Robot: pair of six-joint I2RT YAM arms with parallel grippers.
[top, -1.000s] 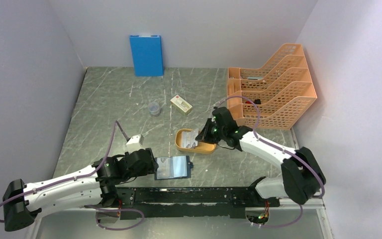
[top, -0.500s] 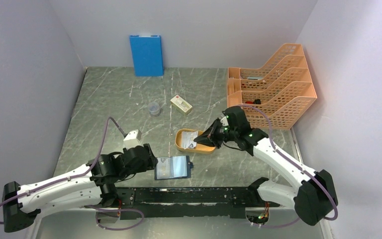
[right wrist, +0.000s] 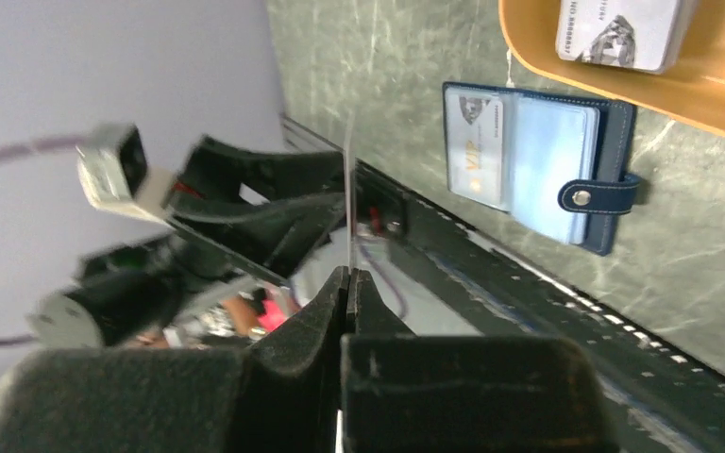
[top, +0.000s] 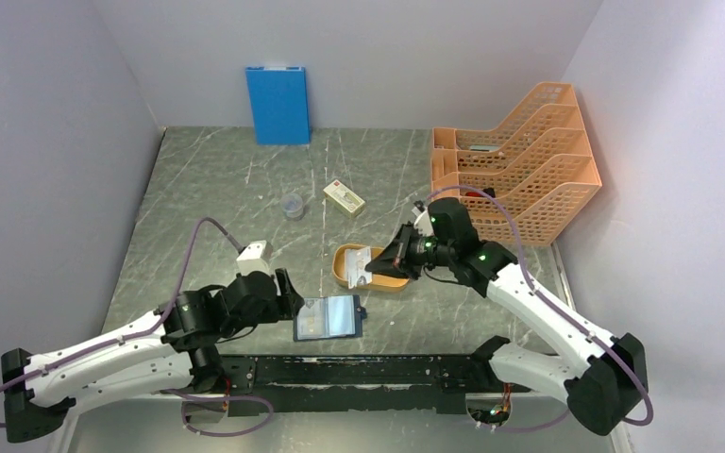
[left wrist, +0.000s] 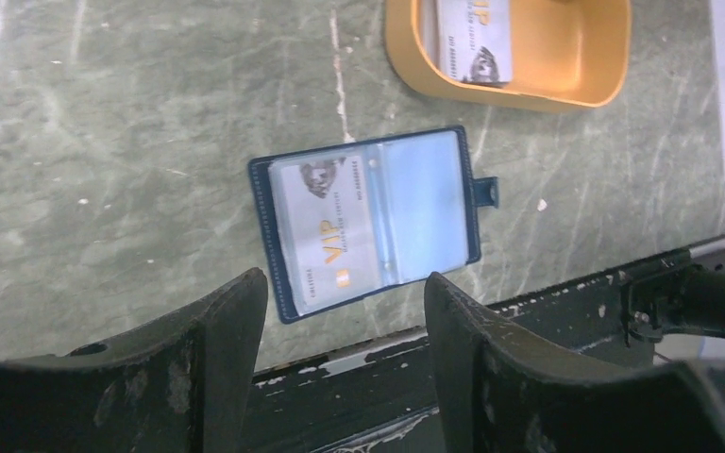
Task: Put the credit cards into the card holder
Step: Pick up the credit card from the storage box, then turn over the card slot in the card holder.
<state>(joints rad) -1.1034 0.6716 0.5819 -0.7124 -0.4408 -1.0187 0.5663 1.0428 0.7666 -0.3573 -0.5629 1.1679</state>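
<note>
Grey marbled counter (top: pixel 198 189), navy card holder (top: pixel 328 317) lying open, left pincer (left wrist: pixel 342 281) wide beside it, right pincer (right wrist: pixel 349 276) clamped on credit card (right wrist: pixel 349 189) near orange tray (top: pixel 338 269).

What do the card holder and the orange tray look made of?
Card holder: leather or faux leather, matte navy with stitched border and snap tab. Its inner sleeves are clear glossy plastic, with a card showing through. Orange tray: looks like moulded plastic, with a smooth surface, uniform colour and rounded rim.

We see the open card holder (top: pixel 328 317) by the marbled table's (top: pixel 208 189) near edge, an orange tray (top: pixel 340 272) just beyond. Box (top: pixel 344 198) and cup (top: pixel 292 205) sit mid-table; folder (top: pixel 278 104) at the far edge, rack (top: pixel 514 160) in the far right corner.
</note>
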